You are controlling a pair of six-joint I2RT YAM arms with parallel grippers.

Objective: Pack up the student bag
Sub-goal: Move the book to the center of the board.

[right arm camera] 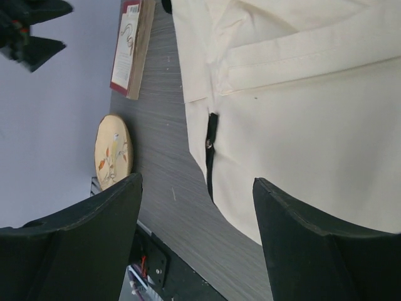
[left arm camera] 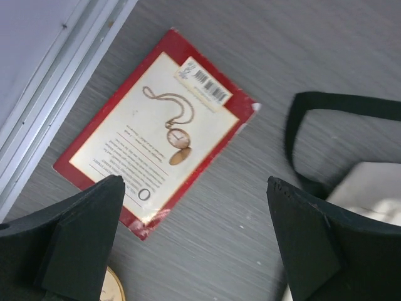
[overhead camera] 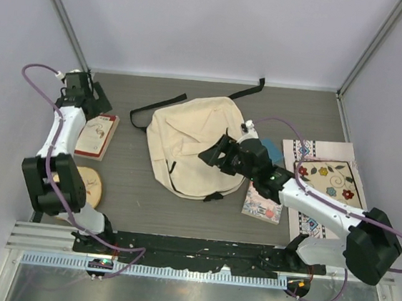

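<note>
Nearest the bases, near-left of the student bag (overhead camera: 191,146), a round wooden disc (overhead camera: 82,185) with a painted sprig is seen lying flat on the table (overhead camera: 145,202), unpacked. Near-right of the bag a floral-cover booklet (overhead camera: 262,206) is parked, partly under the right arm. Whether it touches the fabric can't be told.

Next, the right gripper (overhead camera: 215,154) is hung over the bag's near-right part, fingers spread, nothing between them. In its wrist view cream fabric and a black zip (right arm camera: 212,147) are framed just below. It is prob. placed there to get the bag opened, since nothing can go in otherwise.

The bag itself is laid flat mid-table, pocket seam up. No open mouth is shown and the short zip stretch in view looks shut, so the contents can't be seen. No item is visibly inside.

Right of the bag, a patterned mat (overhead camera: 309,149) is spread with a floral board (overhead camera: 327,182) on it. A blue item (overhead camera: 269,152) is wedged btwn bag and mat, half hidden by the arm.

Left of the bag a red paperback (left arm camera: 153,128) is laid back cover up, barcode showing. The left gripper (left arm camera: 194,182) is poised over its far end, fingers wide apart and empty, likely lined up for a pickup.

Farthest, the black straps (overhead camera: 159,106) are splayed beyond the bag.
</note>
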